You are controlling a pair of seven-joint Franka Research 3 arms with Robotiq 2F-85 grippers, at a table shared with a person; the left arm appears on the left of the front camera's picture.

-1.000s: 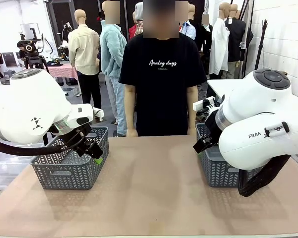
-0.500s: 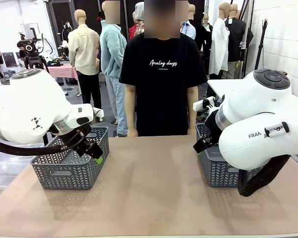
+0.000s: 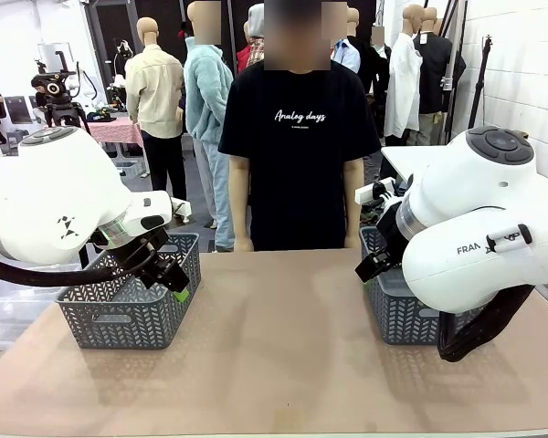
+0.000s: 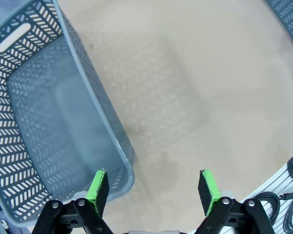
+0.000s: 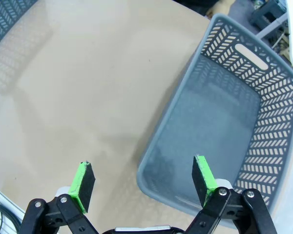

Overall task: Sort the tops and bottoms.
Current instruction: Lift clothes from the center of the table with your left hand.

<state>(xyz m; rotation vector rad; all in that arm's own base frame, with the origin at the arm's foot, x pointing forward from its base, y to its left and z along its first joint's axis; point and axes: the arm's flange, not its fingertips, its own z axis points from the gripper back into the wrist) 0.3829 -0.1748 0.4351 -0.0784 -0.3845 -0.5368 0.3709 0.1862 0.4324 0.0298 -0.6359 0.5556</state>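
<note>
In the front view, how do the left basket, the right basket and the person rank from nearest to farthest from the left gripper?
1. Left basket: just below the left gripper, on the left side.
2. Person: standing at the far side, in the middle.
3. Right basket: on the right side.

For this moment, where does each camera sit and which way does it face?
Front view: on the robot's side, facing across the table at the standing person; left arm and right arm show.
Left wrist view: on the left arm, looking down past the open left gripper at the left basket and table.
Right wrist view: on the right arm, looking down past the open right gripper at the right basket.
Shared: the front view also shows both baskets and the table.
</note>
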